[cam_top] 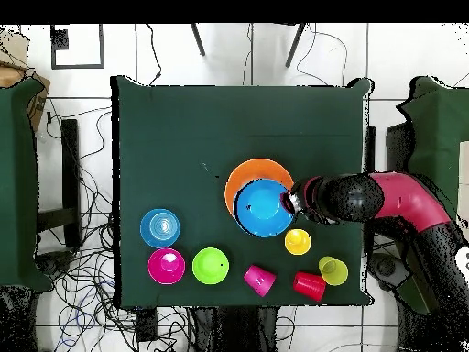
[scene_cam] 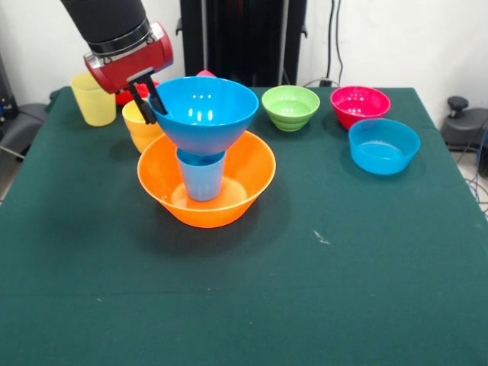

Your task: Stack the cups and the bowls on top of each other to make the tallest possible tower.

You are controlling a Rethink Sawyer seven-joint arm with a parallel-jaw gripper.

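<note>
Your tower so far stands left of the middle of the desk [scene_cam: 366,274]: the big orange bowl [scene_cam: 252,179] sits upright as the base, the light blue cup [scene_cam: 202,177] stands mouth up inside it, and the big blue bowl [scene_cam: 204,113] is held upright at the cup's open mouth. Judging by that order, wide and narrow pieces are being alternated so each one adds height instead of nesting away.

Your hand [scene_cam: 149,99] is clenched on the blue bowl's rim on the robot's side, one finger inside the wall and one outside. That hold looks meant to keep the bowl level at the small cup; whether its weight is on the cup cannot be told from here.

A yellow cup [scene_cam: 142,128] stands upright just behind the orange bowl, partly hidden by the hand, and seems the likely next piece. The other yellow cup [scene_cam: 91,99] is further back near the desk's corner. The red cup [cam_top: 310,286] and pink cup [cam_top: 259,280] lie on their sides near the robot's edge in the overhead view. The green bowl [scene_cam: 290,107], magenta bowl [scene_cam: 359,105] and small blue bowl [scene_cam: 383,145] wait apart on the other side.

Make sure the cup is carrying the bowl, then let go gently: a sideways drag on the rim could tip the bowl off the cup.
</note>
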